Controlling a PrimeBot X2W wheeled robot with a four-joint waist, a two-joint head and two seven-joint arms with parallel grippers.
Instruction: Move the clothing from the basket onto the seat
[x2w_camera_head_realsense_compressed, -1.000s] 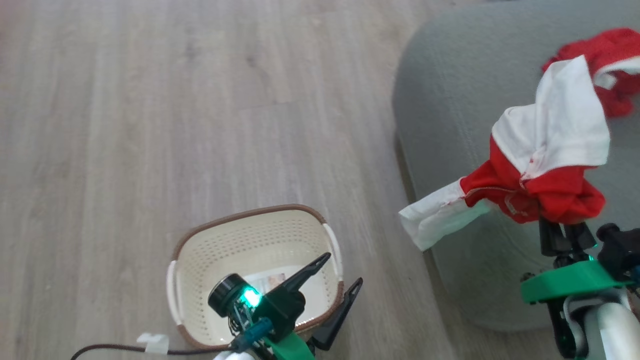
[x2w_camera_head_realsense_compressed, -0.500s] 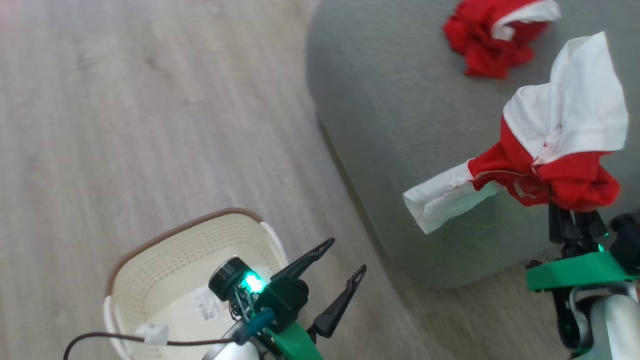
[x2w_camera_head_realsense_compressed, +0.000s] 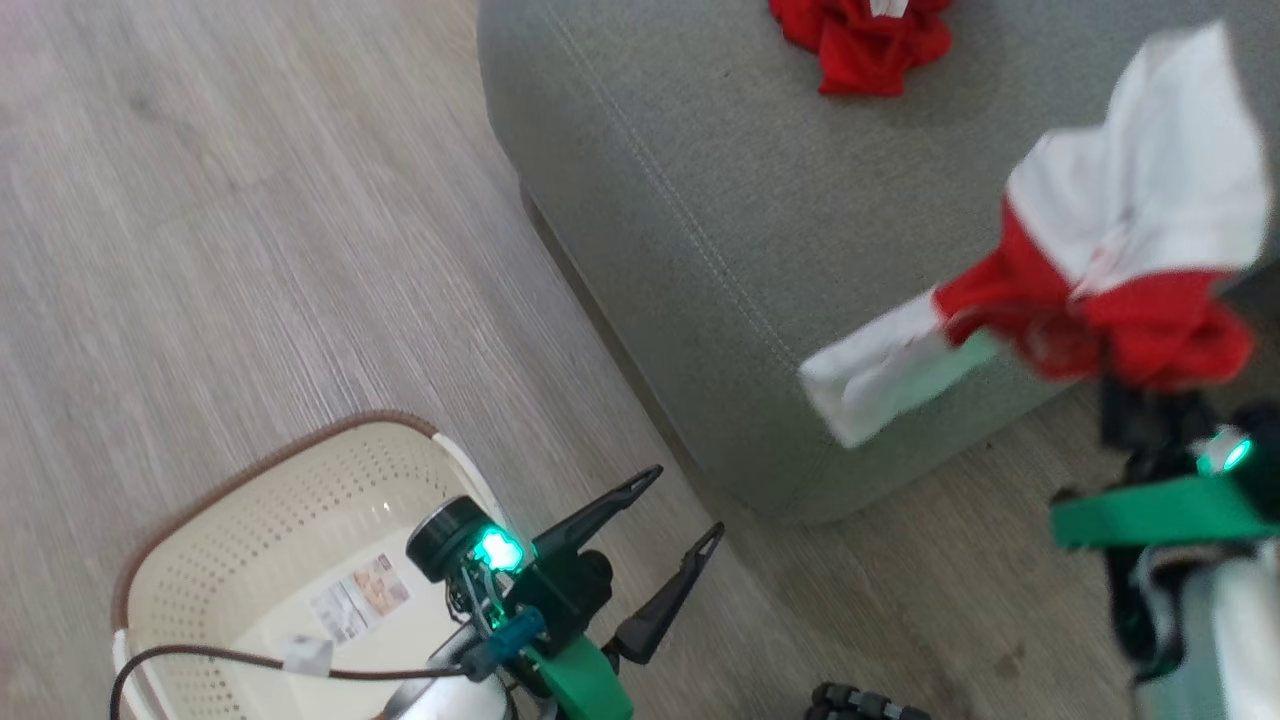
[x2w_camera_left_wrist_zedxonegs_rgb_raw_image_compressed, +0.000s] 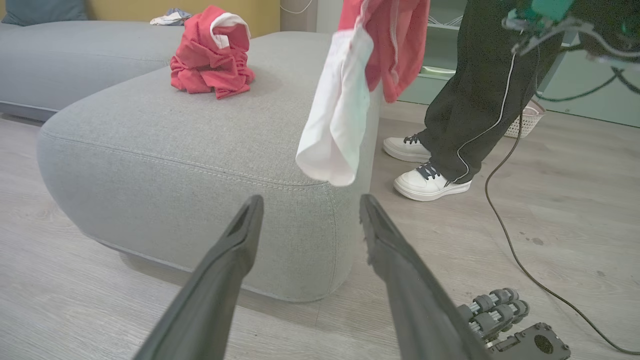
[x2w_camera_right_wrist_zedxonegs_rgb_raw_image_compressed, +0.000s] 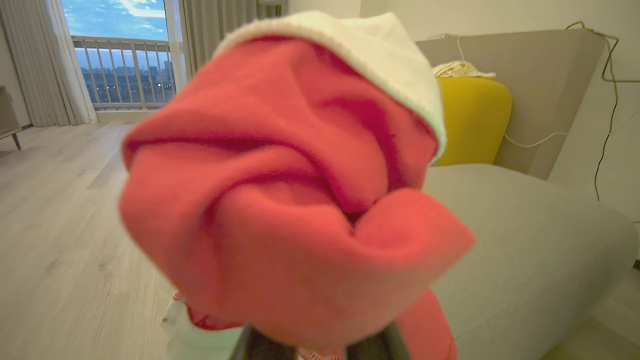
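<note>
The basket (x2w_camera_head_realsense_compressed: 230, 510) stands on the floor (x2w_camera_head_realsense_compressed: 250, 250), left of the seat (x2w_camera_head_realsense_compressed: 700, 200) and apart from it. One garment (x2w_camera_head_realsense_compressed: 865, 45) lies on the seat; a second garment (x2w_camera_head_realsense_compressed: 1130, 230) hangs above its near edge.

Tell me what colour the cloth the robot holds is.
The cloth is red and white; the head view shows it best.

Head looks down, left wrist low, both share seat (x2w_camera_head_realsense_compressed: 680, 150), right wrist close-up
</note>
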